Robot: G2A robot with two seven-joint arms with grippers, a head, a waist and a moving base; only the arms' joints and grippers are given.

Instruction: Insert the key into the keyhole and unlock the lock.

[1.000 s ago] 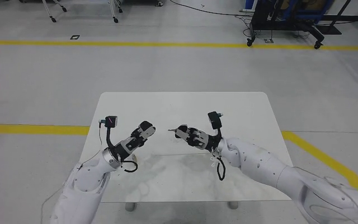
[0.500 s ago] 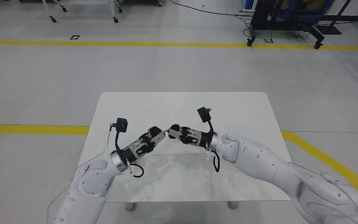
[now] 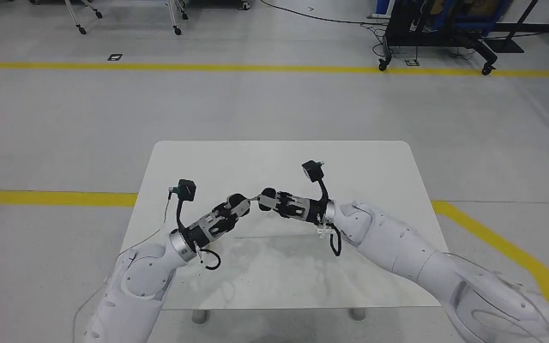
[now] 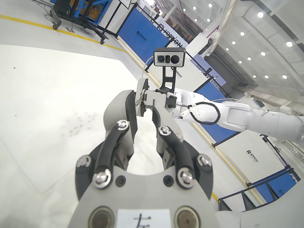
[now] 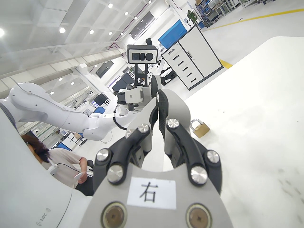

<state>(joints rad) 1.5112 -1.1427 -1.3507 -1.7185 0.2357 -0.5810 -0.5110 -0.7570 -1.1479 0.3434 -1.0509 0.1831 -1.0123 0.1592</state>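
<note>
brass padlock (image 5: 199, 129) lies on the white table (image 5: 249, 96); mid-handover, your right gripper (image 5: 158, 100) pinches the small silver key (image 4: 138, 99), left gripper (image 4: 142, 103) nearly shut, so finish closing it.

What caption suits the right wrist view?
Shut right gripper over white table; brass padlock with silver shackle lies on it.

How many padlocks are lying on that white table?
1. A brass padlock lies on the table; the robot's arms may hide others.
</note>
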